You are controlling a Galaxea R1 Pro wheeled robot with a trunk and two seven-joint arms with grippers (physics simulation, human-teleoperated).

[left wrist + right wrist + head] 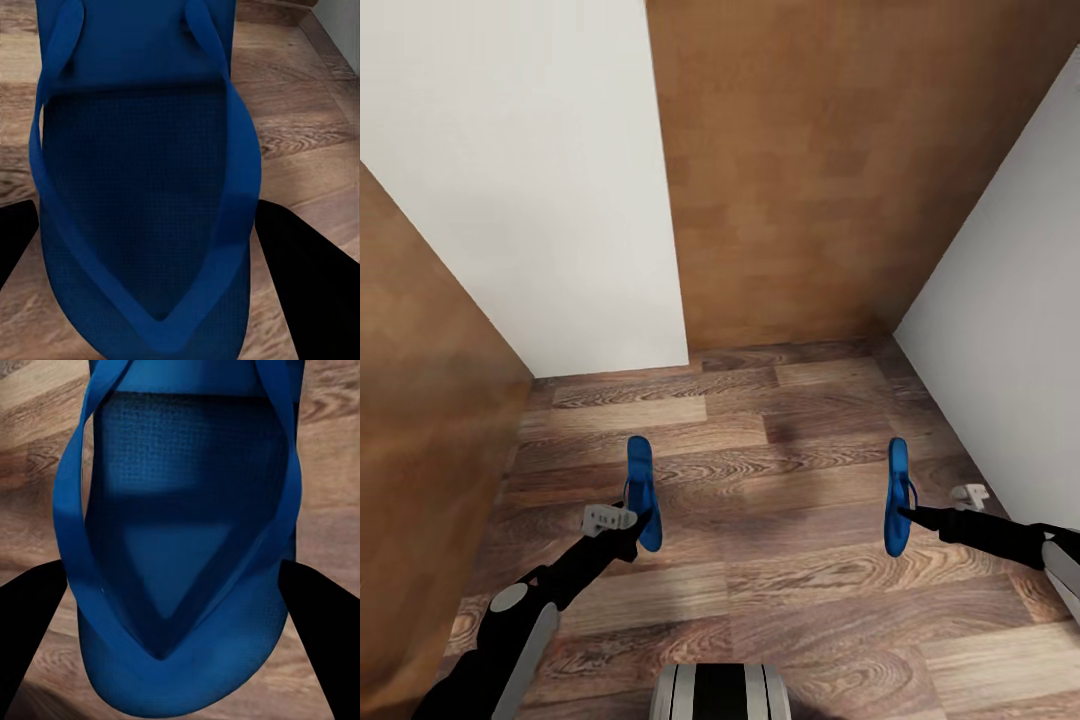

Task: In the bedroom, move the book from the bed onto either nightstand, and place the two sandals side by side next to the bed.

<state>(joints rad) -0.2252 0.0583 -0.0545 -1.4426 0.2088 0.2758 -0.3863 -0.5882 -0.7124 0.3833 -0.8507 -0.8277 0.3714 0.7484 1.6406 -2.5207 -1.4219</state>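
Each of my grippers carries one bright blue sandal above the wood-plank floor. The left gripper [632,520] is shut on the left sandal [642,490], held on edge with its toe end pointing toward me. In the left wrist view that sandal [142,187] sits between the two black fingers [307,285]. My right gripper [905,512] is shut on the other sandal [898,495], also on edge. The right wrist view shows this sandal [187,547] and its thong straps between the black fingers [30,630]. The book, the bed and the nightstands are out of view.
I face a narrow corner: a white wall panel [540,180] at the left, a brown wooden surface [830,160] behind it, a white wall [1010,300] at the right and a brown wooden panel [410,420] close at my left. The plank floor [760,480] lies open ahead.
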